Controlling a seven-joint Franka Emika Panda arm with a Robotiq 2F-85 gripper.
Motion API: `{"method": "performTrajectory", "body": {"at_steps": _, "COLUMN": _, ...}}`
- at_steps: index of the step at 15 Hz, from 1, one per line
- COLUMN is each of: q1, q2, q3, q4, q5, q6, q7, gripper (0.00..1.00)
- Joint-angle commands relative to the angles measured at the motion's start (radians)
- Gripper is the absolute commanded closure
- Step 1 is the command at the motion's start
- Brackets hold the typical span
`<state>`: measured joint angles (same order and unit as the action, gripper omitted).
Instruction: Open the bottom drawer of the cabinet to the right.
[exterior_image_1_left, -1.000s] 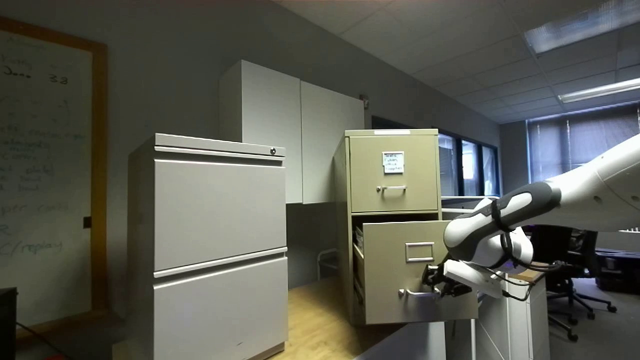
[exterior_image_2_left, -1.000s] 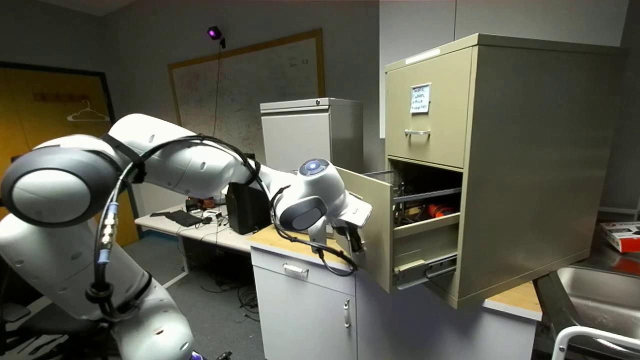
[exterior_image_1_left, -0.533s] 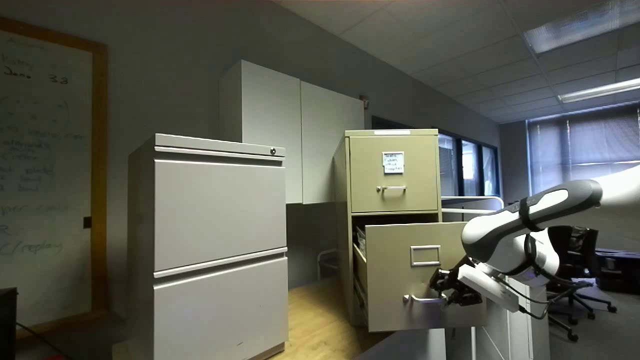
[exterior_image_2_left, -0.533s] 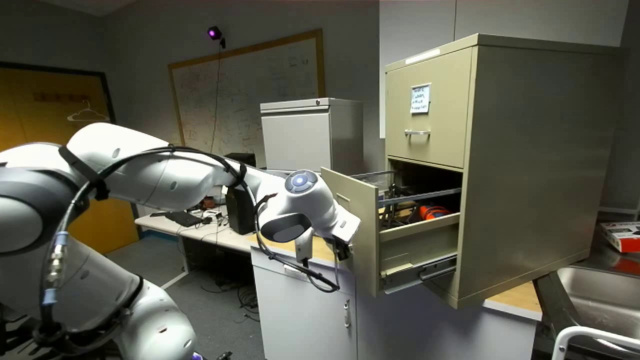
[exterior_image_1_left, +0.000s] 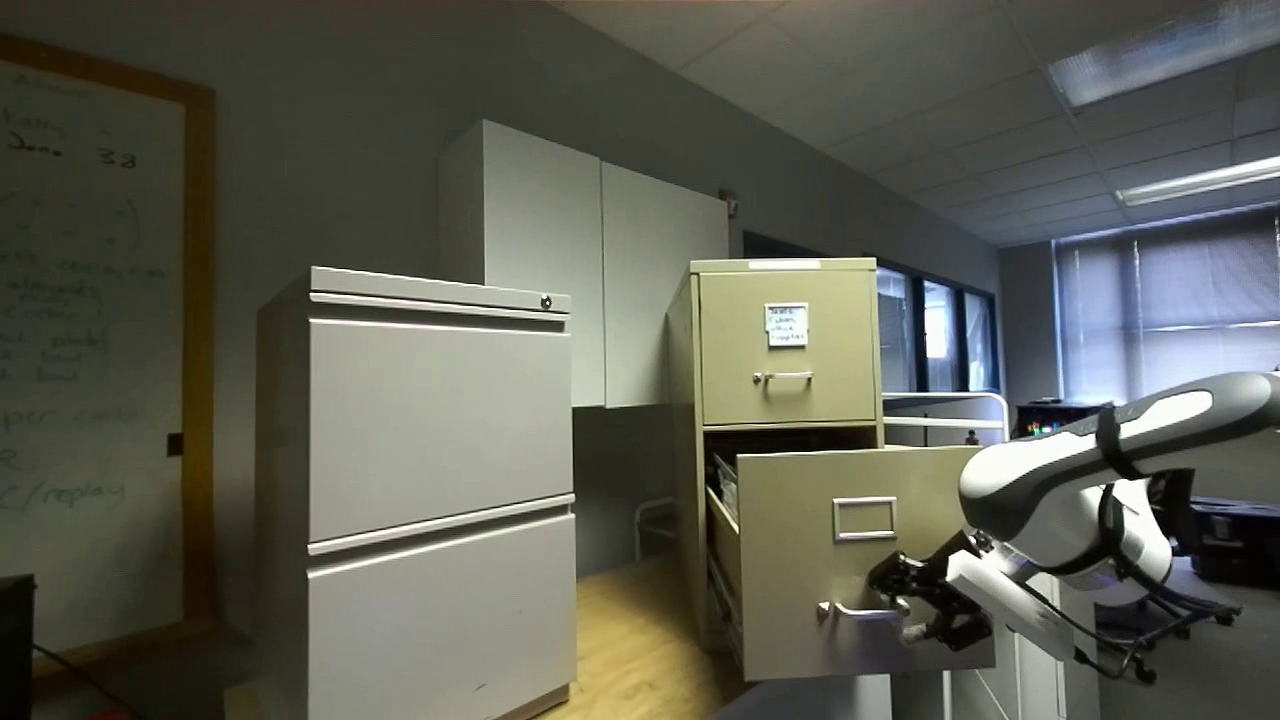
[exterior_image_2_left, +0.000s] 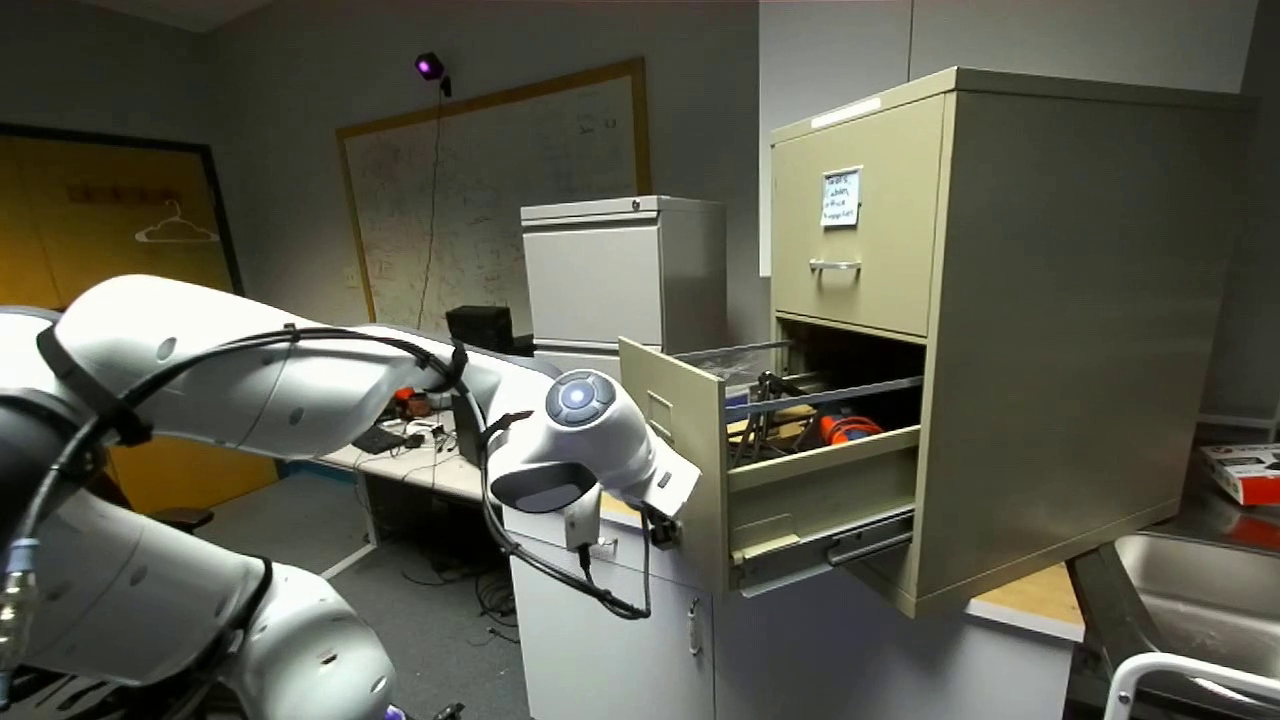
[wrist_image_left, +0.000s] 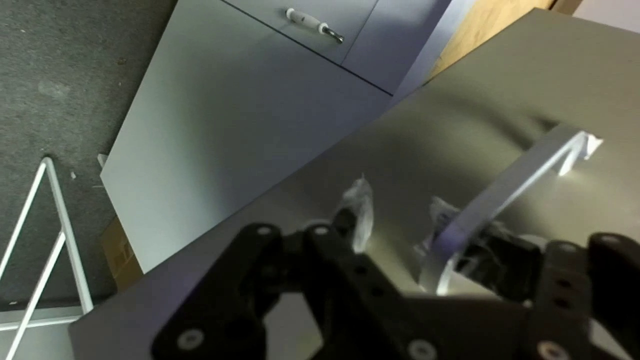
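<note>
The tan cabinet also shows at close range in an exterior view. Its bottom drawer stands well pulled out; the front is tilted in that view, and the tools inside show in an exterior view. The drawer front fills much of the wrist view. My gripper is at the right end of the drawer handle. In the wrist view the gripper has its fingers apart; one fingertip is behind the handle, the other stands free of it. In an exterior view the gripper is partly hidden.
A light-grey two-drawer cabinet stands beside the tan one. The top drawer with the white paper is shut. A white base cabinet is below. A sink and a white metal rail are at the right.
The bottom drawer has come further out of the cabinet, and the gripper and arm have moved back with it, away from the cabinet. More of the drawer's inside shows.
</note>
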<state>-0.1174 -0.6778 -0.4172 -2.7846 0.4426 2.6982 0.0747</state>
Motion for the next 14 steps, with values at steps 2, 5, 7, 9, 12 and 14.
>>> {"method": "performTrajectory", "body": {"at_steps": 2, "q1": 0.029, "q2": 0.126, "q3": 0.004, "q4": 0.005, "q5": -0.029, "q6": -0.023, "q7": -0.110, "gripper": 0.22}}
{"method": "performTrajectory", "body": {"at_steps": 5, "q1": 0.007, "q2": 0.120, "q3": 0.047, "q4": -0.051, "q5": -0.063, "q6": 0.040, "q7": -0.133, "gripper": 0.01}}
{"method": "performTrajectory", "body": {"at_steps": 7, "q1": 0.021, "q2": 0.176, "q3": 0.044, "q4": 0.012, "q5": -0.082, "q6": 0.060, "q7": -0.136, "gripper": 0.00}}
{"method": "performTrajectory", "body": {"at_steps": 9, "q1": 0.014, "q2": 0.156, "q3": 0.062, "q4": -0.018, "q5": -0.103, "q6": 0.097, "q7": -0.133, "gripper": 0.00}}
{"method": "performTrajectory", "body": {"at_steps": 12, "q1": 0.018, "q2": 0.166, "q3": 0.072, "q4": 0.011, "q5": -0.114, "q6": 0.118, "q7": -0.122, "gripper": 0.00}}
{"method": "performTrajectory", "body": {"at_steps": 14, "q1": 0.007, "q2": 0.162, "q3": 0.088, "q4": 0.008, "q5": -0.127, "q6": 0.146, "q7": -0.106, "gripper": 0.00}}
